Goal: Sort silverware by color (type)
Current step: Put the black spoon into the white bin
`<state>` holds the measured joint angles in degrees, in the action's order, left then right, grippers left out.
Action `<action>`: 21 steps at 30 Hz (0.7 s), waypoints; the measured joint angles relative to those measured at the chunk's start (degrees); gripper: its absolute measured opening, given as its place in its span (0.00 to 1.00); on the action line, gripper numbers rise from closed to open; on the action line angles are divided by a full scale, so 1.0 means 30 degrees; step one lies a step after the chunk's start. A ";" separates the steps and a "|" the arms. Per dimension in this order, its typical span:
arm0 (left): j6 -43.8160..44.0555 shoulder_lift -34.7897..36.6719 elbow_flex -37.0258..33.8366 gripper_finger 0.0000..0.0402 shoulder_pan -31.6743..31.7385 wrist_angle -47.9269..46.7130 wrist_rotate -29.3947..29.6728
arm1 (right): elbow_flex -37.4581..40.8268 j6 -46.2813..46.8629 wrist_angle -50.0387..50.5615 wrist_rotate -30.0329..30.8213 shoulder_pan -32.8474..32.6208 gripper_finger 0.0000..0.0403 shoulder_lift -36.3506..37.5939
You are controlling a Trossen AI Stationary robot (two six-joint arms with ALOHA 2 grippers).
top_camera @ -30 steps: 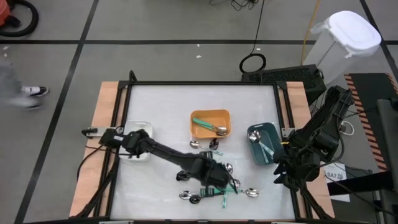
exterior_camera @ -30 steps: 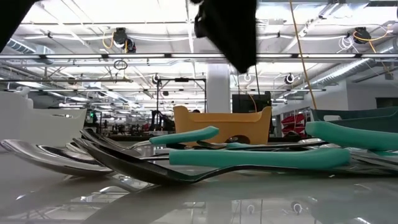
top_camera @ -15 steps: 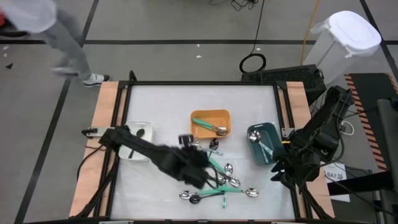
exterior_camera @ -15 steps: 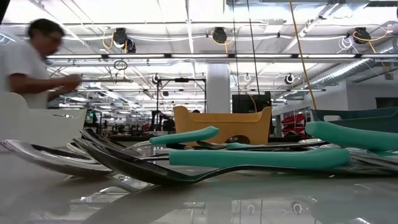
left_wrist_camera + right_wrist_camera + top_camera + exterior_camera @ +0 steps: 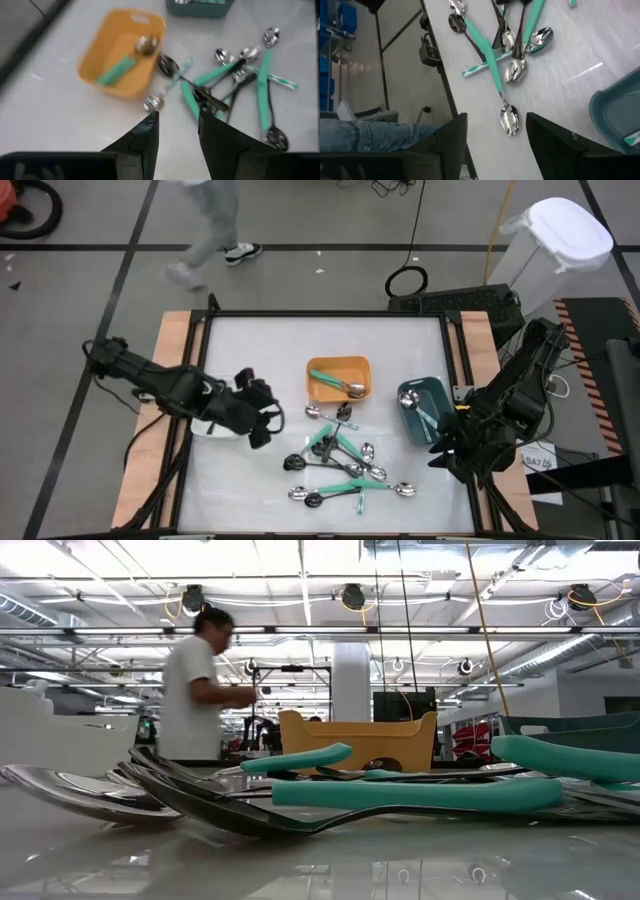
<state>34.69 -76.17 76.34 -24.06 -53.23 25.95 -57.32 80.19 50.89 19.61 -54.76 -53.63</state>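
— Table?
— White top; silverware piled near front, orange bin behind.
— Grippers?
— Left gripper beside white bin, fingers narrowly apart, empty. Right gripper at right edge, wide.

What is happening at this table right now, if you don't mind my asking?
The robot is sorting silverware into bins. The left pincer is beside the white bin, fingers apart and holding nothing, as the left wrist view shows. The right pincer waits open at the table's right edge, near the dark teal bin. The orange bin holds a teal-handled spoon, and the teal bin holds some pieces too. A loose pile of silverware lies unsorted on the table. A person walks by behind.
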 joint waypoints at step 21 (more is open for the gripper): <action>-0.2044 -0.6932 -0.4695 0.51 -0.2303 1.3304 -0.3691 | 0.0000 0.0575 -0.0001 0.2062 0.0015 0.49 -0.0029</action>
<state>28.56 -96.97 62.26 -30.97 -13.32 14.87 -57.32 81.92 50.89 25.80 -54.72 -53.71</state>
